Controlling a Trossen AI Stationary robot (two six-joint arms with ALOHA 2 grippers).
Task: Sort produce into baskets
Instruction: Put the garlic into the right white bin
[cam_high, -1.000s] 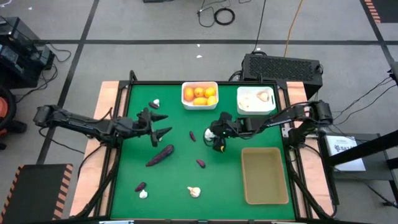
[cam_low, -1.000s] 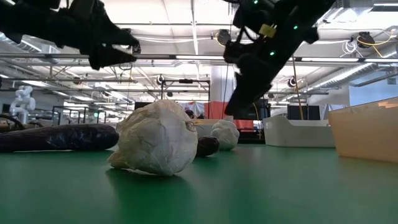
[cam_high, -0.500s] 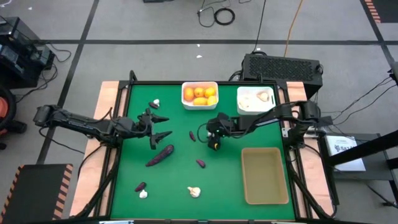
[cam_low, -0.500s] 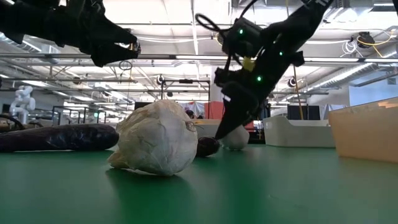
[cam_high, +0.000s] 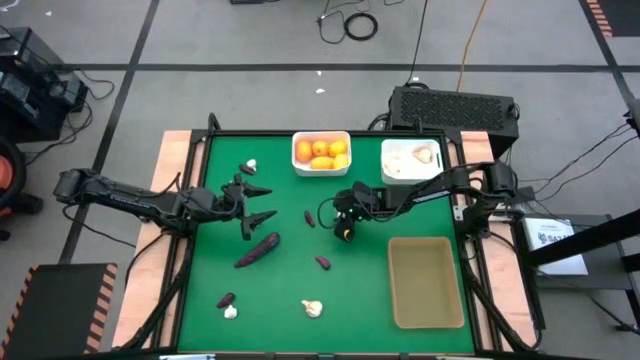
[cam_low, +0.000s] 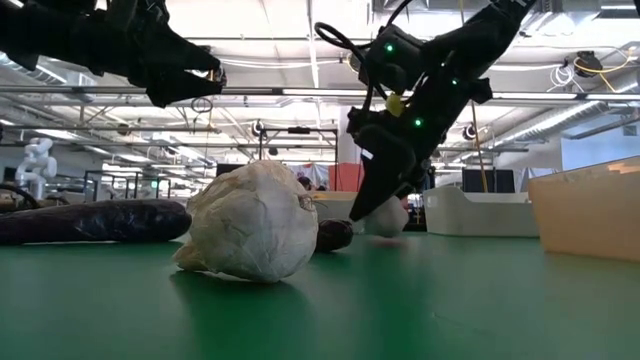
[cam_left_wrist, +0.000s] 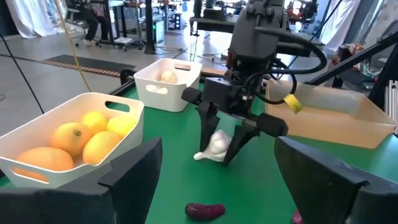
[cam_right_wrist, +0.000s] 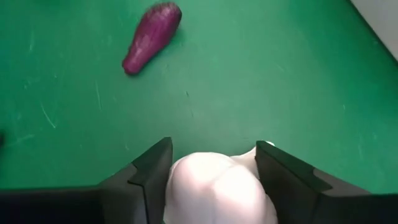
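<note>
My right gripper (cam_high: 338, 218) is down at the table's middle, shut on a white garlic bulb (cam_right_wrist: 214, 190), which also shows in the left wrist view (cam_left_wrist: 216, 143). My left gripper (cam_high: 266, 200) hangs open and empty over the left half, above the long purple piece (cam_high: 257, 250). Small purple pieces (cam_high: 309, 217) (cam_high: 322, 263) (cam_high: 225, 299) and garlic bulbs (cam_high: 312, 309) (cam_high: 231, 312) (cam_high: 250, 166) lie on the green mat. One white bin (cam_high: 300, 142) holds orange-yellow fruits; the other (cam_high: 390, 150) holds garlic. The tan tray (cam_high: 395, 285) is empty. My right gripper has the garlic bulb between its two fingers (cam_right_wrist: 149, 171), one on each side of the bulb's body (cam_right_wrist: 180, 180). The fingers slant down at it from the table's right side. The bulb's underside looks to be on the mat (cam_low: 385, 232).
A black box with a grille (cam_high: 455, 107) stands behind the far right edge. A small purple piece (cam_right_wrist: 151, 37) lies just ahead of the right gripper. Bare green mat shows between the tan tray and the near-left pieces.
My right gripper has gone down and a little toward the table's left edge, bringing its fingers around the garlic bulb at the middle. The bulb has shifted slightly on the mat. My left gripper has kept still.
</note>
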